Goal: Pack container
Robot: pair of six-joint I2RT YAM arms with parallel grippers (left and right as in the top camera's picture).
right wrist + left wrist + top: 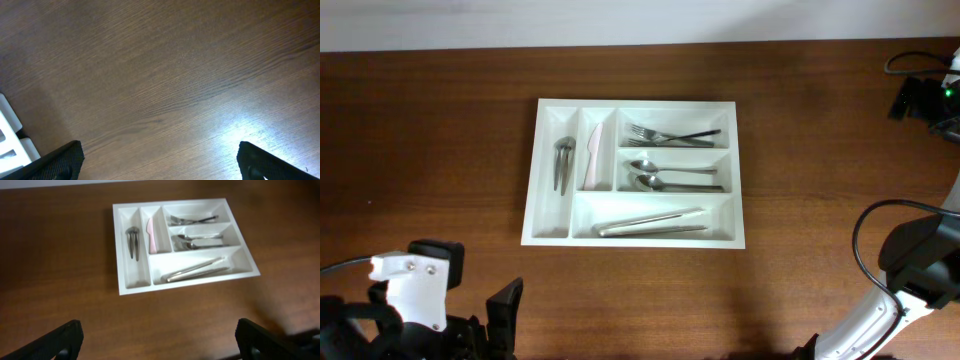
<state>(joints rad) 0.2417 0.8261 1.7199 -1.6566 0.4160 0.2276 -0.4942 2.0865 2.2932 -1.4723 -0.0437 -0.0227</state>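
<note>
Left gripper (161, 343) at near edge: spread wide, empty. Tray (550, 215) mid-table, flat, well apart from both grippers. Inside, left to right: grey utensil (563, 160), pink knife (592, 160), forks (665, 134), spoons (665, 176), long silver pieces (650, 222). Right gripper (160, 163): spread wide, empty, over wood (160, 75).

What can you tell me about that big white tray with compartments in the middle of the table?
The large white rectangular plastic-looking tray lies flat on the brown wooden table. It has five compartments: two narrow upright slots on the left, three long ones on the right. Inside lie metal cutlery and one pale pink utensil.
</note>
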